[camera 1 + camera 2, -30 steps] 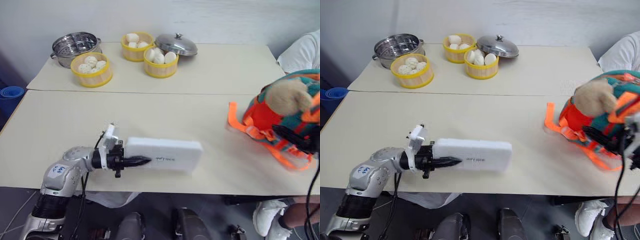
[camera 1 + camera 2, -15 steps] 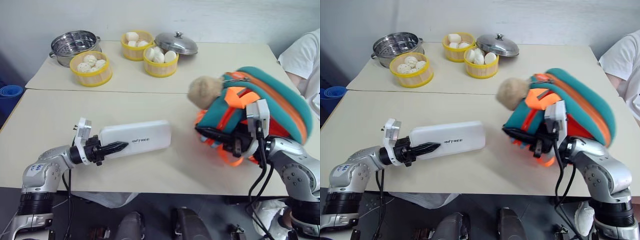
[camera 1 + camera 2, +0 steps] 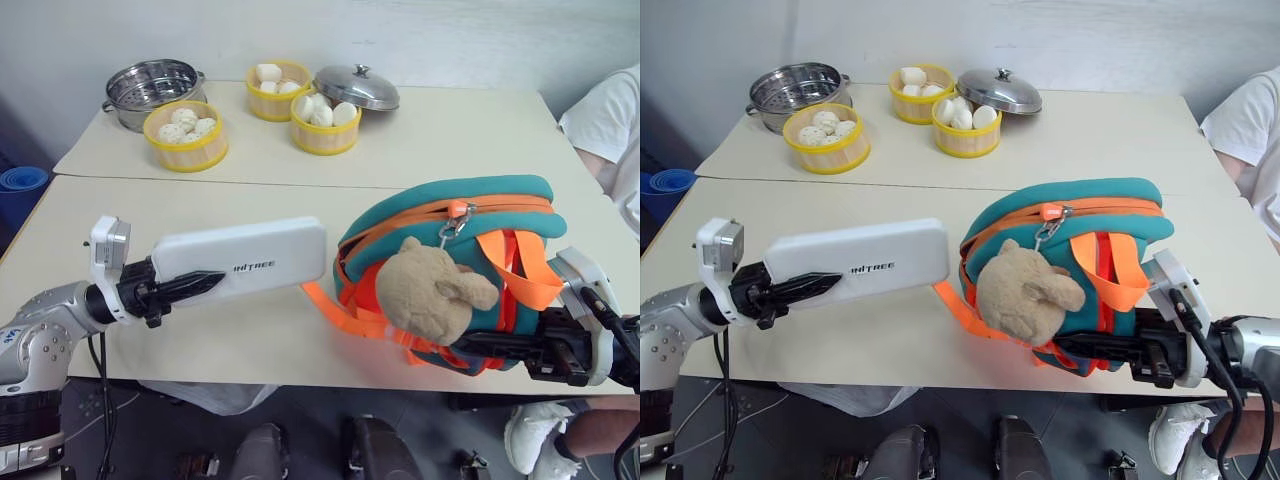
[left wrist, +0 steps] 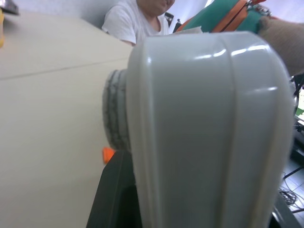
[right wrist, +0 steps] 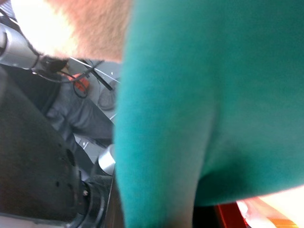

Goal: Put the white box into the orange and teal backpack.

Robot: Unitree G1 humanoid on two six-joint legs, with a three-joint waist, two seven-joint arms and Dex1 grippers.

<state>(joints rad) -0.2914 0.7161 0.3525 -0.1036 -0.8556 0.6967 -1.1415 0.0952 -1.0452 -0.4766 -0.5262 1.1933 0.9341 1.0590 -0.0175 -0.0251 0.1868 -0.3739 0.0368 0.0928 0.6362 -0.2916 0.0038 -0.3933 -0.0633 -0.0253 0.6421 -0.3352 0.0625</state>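
Observation:
The white box (image 3: 240, 260) is held up off the table, lying roughly level. My left gripper (image 3: 205, 283) is shut on its left end. Its right end comes close to the left side of the orange and teal backpack (image 3: 470, 205), which sits at the table's front right. The backpack's teal top is up and its tan plush bear (image 3: 430, 295) faces me. My right gripper (image 3: 485, 346) is shut on the backpack's lower front, under the bear. The left wrist view has the box (image 4: 209, 128) up close, and the right wrist view has teal fabric (image 5: 213, 95).
At the back of the far table stand a steel steamer pot (image 3: 150, 85), three yellow baskets of buns (image 3: 185, 135) (image 3: 275, 88) (image 3: 322, 122) and a steel lid (image 3: 355, 88). A person in a white shirt (image 3: 610, 115) sits at the right. Orange straps (image 3: 335, 305) trail on the table.
My right gripper has pulled the backpack in from the right edge to the front right and turned it, bear now facing me. My left gripper has lifted the box and drawn it left.

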